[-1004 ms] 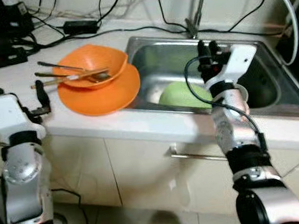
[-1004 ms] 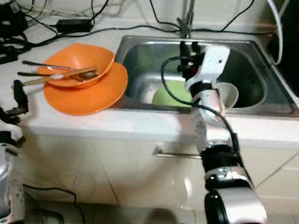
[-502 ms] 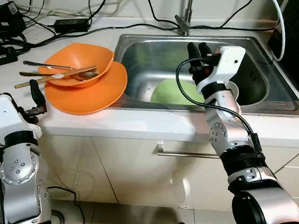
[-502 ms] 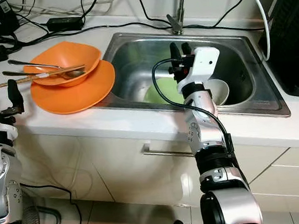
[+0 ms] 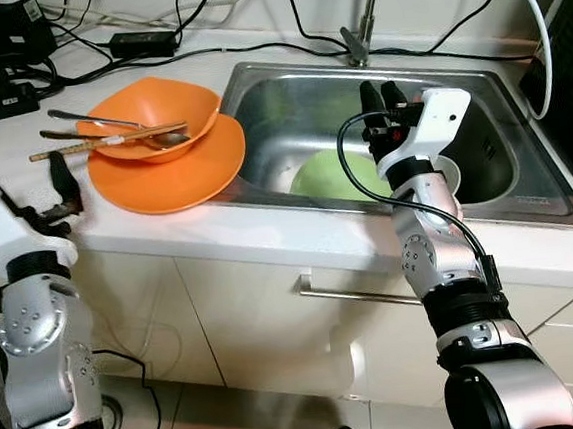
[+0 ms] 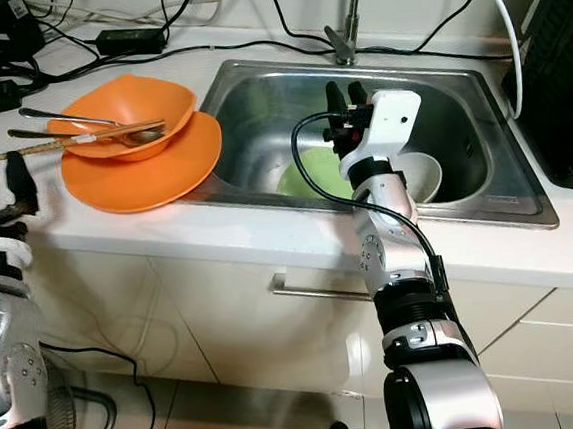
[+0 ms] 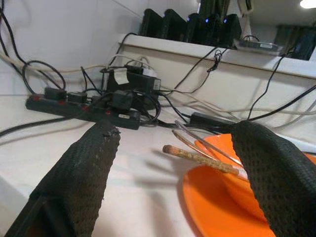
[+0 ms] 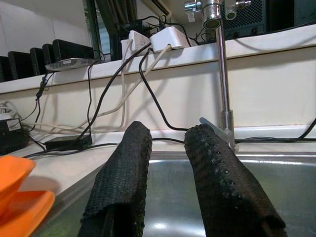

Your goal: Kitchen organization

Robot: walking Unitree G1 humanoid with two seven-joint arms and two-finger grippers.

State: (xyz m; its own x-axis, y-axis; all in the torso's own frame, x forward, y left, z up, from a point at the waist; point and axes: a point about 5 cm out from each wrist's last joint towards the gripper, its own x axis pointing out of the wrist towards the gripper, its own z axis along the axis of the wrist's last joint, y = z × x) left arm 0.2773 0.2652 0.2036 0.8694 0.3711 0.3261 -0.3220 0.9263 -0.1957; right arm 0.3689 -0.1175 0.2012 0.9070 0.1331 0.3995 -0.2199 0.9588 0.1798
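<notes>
My right gripper [image 5: 381,94]: over steel sink [image 5: 286,94], fingers nearly together, empty | my left gripper [image 7: 182,163]: fingers wide apart, near orange bowl [image 5: 162,110] on orange plate [image 5: 178,174]

I saw the right claw [image 5: 381,93] raised over the steel sink [image 5: 286,94], its two black fingers close together, above a green plate [image 5: 336,178] and a white cup [image 5: 456,173] in the basin. On the desk [image 5: 18,133] an orange bowl [image 5: 162,110] sat on an orange plate [image 5: 178,174] — chopsticks [image 5: 95,144] and a spoon [image 5: 118,125] across it. The left claw [image 5: 49,190] hung at the desk's edge.
</notes>
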